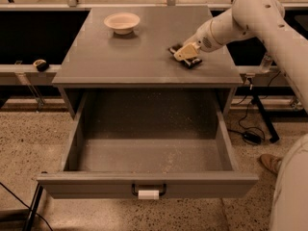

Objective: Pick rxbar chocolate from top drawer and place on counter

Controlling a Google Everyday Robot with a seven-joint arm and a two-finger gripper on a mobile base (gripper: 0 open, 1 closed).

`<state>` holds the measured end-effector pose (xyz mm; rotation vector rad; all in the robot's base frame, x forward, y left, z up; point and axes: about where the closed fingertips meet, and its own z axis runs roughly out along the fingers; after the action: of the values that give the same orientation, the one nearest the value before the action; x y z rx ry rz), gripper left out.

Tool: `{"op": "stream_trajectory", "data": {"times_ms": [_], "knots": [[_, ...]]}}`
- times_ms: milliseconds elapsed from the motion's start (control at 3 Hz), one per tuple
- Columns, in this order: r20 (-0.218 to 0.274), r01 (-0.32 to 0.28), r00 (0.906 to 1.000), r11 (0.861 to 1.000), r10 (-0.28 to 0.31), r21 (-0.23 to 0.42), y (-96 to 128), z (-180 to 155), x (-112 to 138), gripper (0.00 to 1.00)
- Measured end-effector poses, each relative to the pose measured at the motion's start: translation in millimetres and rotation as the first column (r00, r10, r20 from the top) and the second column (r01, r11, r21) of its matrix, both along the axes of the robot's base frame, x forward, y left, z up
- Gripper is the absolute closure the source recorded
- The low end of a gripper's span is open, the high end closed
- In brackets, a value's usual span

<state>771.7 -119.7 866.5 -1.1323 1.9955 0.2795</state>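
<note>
Your end effector [186, 52] sits low over the right half of the desk [144, 57], closer to the right edge than to the centre and about midway between the back and front edges. The pale arm [250, 13] reaches it from the right, coming down across the desk's back right corner. Directly beneath the end effector lies the rxbar chocolate [194, 62], a flat dark wrapper lying on the desk surface at a slant to the edges. One dark end pokes out toward the back left and the other toward the front right. The end effector is touching or just over the bar's middle, but you cannot tell whether it is clenched on the bar or has released it.

Near the back edge, left of centre, a white bowl [121, 22] stands upright, well apart from the bar.

Below the front edge of the desk, the top drawer [96, 186] is pulled fully out toward you, showing only its speckled grey floor. Its front panel carries a dark handle [162, 190] with a small white tag [148, 194] hanging at its middle.
</note>
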Motion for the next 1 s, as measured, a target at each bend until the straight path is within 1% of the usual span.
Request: {"op": "stream_trajectory", "data": {"times_ms": [333, 667, 1000], "knots": [[0.005, -0.015, 0.9999, 1.0, 0.015, 0.0, 0, 5, -3, 0.0], [0.021, -0.018, 0.9996, 1.0, 0.018, -0.005, -15, 16, -8, 0.0], [0.017, -0.036, 0.9992, 0.994, 0.038, -0.101, -40, 30, -21, 0.0]]}}
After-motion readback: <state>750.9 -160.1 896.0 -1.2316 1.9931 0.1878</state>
